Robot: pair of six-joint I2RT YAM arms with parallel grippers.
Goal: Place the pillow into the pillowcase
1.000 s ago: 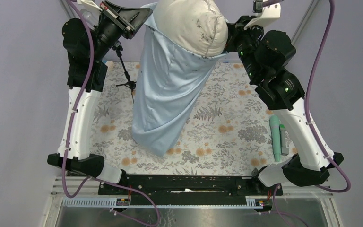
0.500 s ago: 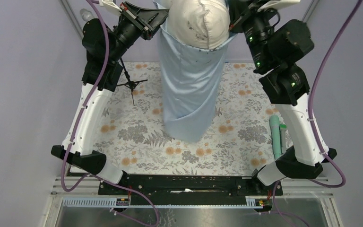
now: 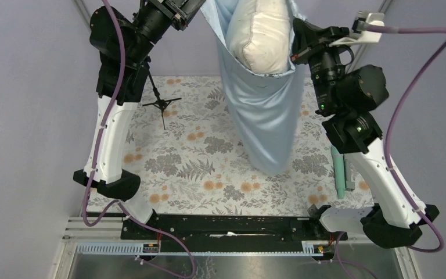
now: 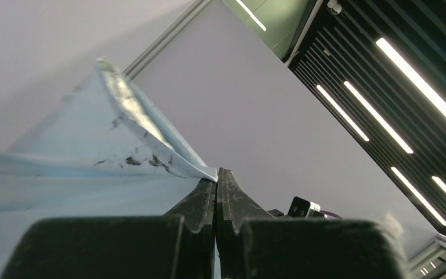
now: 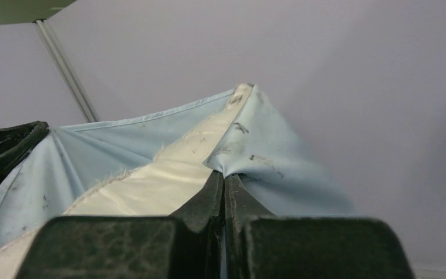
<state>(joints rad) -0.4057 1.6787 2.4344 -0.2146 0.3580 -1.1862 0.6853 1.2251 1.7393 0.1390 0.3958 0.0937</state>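
Grey floral tablecloth (image 3: 203, 168) covers the table under my arms, with lilac walls around it. The pillowcase (image 3: 264, 122) hangs high at twelve o'clock. It is wrinkled, floppy and light blue, its mouth is up and its closed end droops toward the tablecloth. The pillow (image 3: 262, 38) is cream, plump and smudged with dark marks. It sits in that mouth, lower part inside and top bulging out. My left gripper (image 4: 216, 181) is clamped on the pillowcase rim at eleven o'clock. My right gripper (image 5: 224, 177) is pinched tight on the rim at one o'clock, with the pillow's edge just beside it. A black tripod (image 3: 159, 104) stands at ten o'clock. A green tool (image 3: 340, 168) lies at four o'clock.
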